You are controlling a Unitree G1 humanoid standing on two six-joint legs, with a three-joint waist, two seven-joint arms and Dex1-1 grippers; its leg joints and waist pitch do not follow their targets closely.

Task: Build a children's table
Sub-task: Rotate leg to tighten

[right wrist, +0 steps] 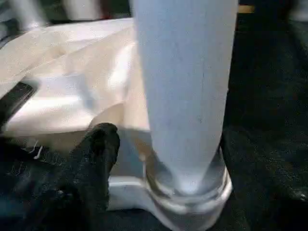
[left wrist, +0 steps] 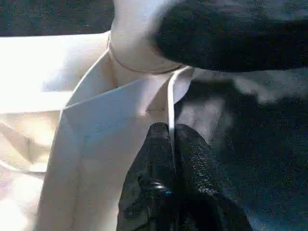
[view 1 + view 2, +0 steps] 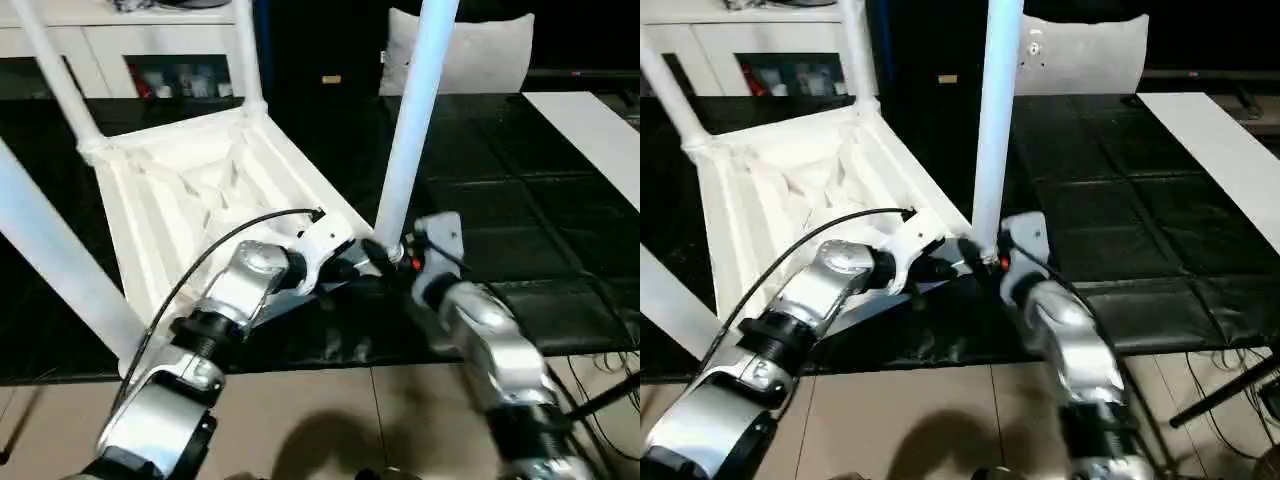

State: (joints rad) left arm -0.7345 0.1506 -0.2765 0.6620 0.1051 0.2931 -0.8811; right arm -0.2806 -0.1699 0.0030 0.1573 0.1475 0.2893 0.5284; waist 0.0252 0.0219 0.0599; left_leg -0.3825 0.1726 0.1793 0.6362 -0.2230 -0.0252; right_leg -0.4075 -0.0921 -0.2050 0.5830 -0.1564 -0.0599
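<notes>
White children's table (image 3: 200, 190) lies upside down on the black-covered work table (image 3: 520, 200), centre-left of frame, ribbed underside up, long axis running from upper left toward lower centre. Legs stand up from the corner sockets; the near-right leg (image 3: 410, 120) rises almost vertical at centre. Left claw (image 2: 171, 144) pinched closed on the table's thin rim beside that socket. Right claw (image 3: 400, 255) at the leg's base; cannot tell if it grips.

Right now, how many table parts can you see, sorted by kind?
Tabletop: 1
Legs standing in corner sockets: 4 (near right, far right, far left, near left)
Total: 5 parts
</notes>
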